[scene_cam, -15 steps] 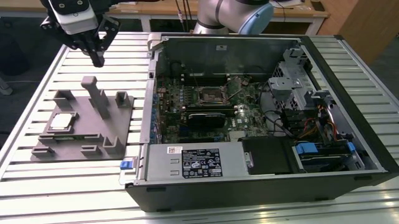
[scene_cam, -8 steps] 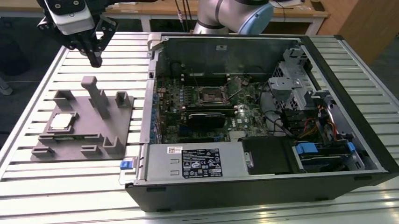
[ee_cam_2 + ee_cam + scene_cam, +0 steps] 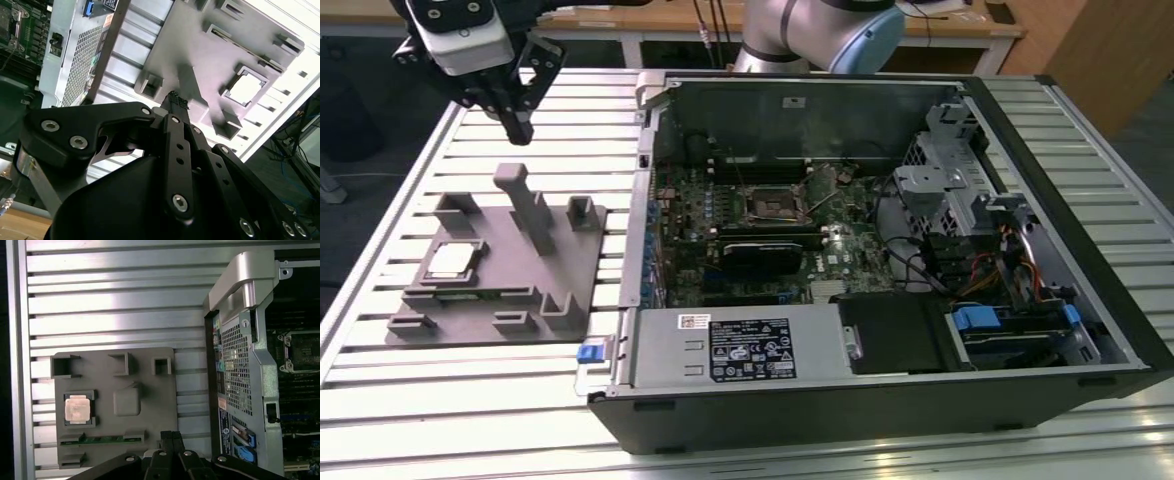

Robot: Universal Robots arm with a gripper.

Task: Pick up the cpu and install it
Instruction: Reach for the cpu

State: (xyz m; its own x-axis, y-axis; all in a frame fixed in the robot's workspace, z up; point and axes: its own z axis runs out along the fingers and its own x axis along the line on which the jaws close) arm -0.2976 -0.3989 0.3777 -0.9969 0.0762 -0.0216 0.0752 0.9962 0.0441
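At the exterior view's left: end effector hanging over the slatted metal desk, pointing down, fingertips pressed together with nothing between them. The same closed fingertips seen in both wrist views.

Below and nearer: grey plastic holder lying flat on the desk, with a tall upright post close under the end effector.

Seated in a square recess on the left side of the holder: cpu, pale metal top facing up, apart from the end effector and untouched. Also seen in both wrist views.

Just nearer than the cpu, in a slot of the holder: a narrow green strip.

At the exterior view's right: open computer case lying on its side on the desk, just beside the holder, motherboard exposed.

Near the far middle of the motherboard: dark, metal-framed square socket, holding no chip.
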